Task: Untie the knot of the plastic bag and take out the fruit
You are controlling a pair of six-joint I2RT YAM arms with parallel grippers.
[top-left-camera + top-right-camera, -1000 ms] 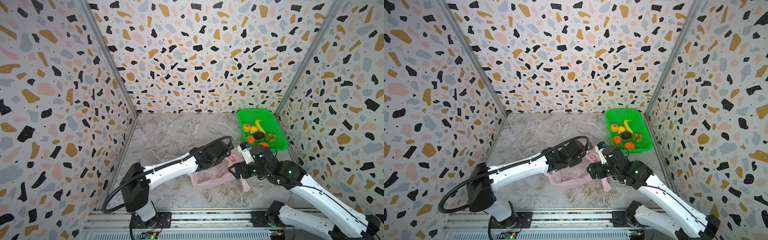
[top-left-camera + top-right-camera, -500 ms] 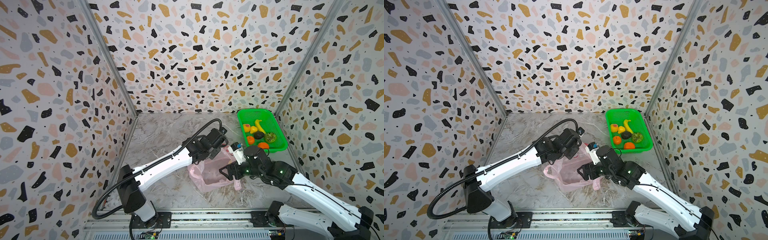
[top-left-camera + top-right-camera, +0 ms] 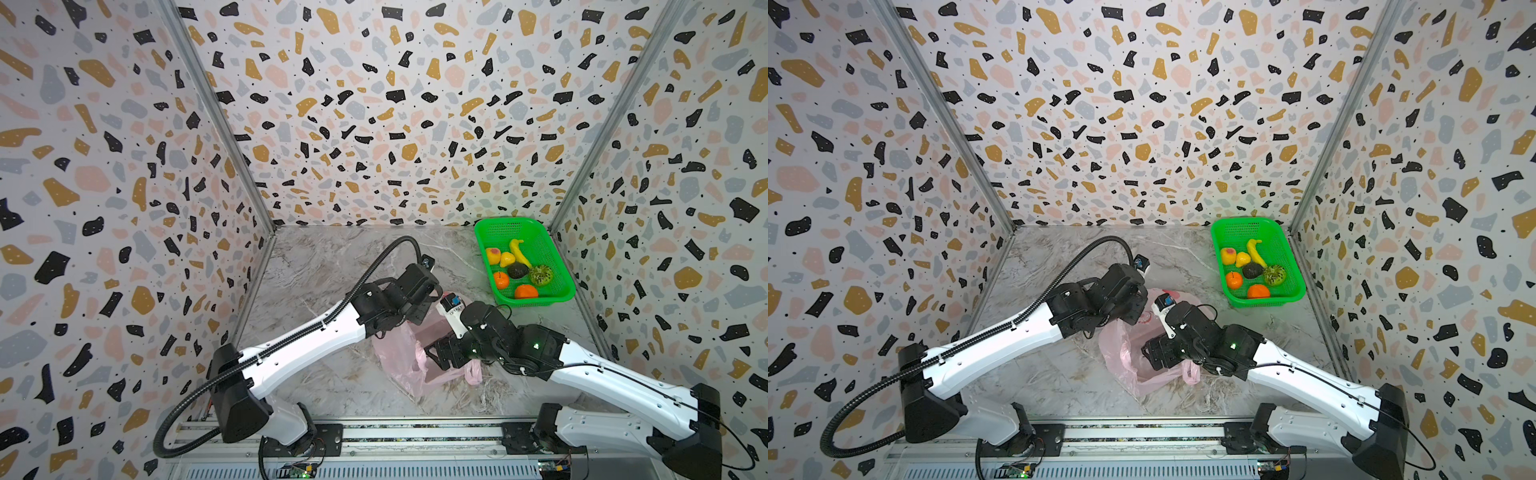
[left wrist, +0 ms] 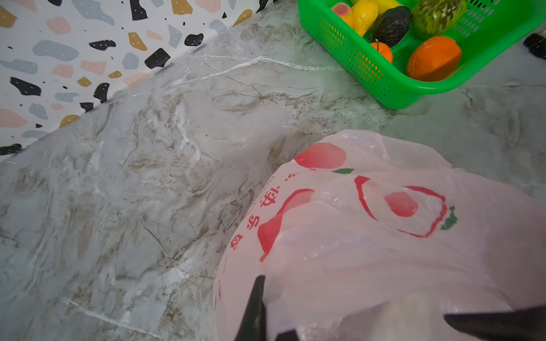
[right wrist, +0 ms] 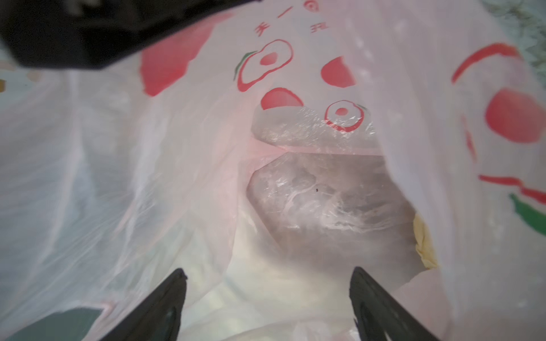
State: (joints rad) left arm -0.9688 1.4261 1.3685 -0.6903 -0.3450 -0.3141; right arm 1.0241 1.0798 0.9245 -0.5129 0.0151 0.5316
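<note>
Plastic bag (image 5: 177, 177) surrounds spread right fingers (image 5: 165, 301); left fingers (image 4: 254, 307) pinch it.

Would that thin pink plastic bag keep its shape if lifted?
Probably not: the thin translucent pale pink plastic bag sags in soft wrinkled folds, so it is likely floppy. Its see-through film suggests it is light and could slip or tear.

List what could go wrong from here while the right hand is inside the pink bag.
1. The left hand is shut on thin film of the plastic bag; if it slips or tears, the mouth may collapse over the open right hand.
2. The only fruit showing inside, a pale yellow piece, sits half behind a fold, so closing may pinch plastic too.
</note>
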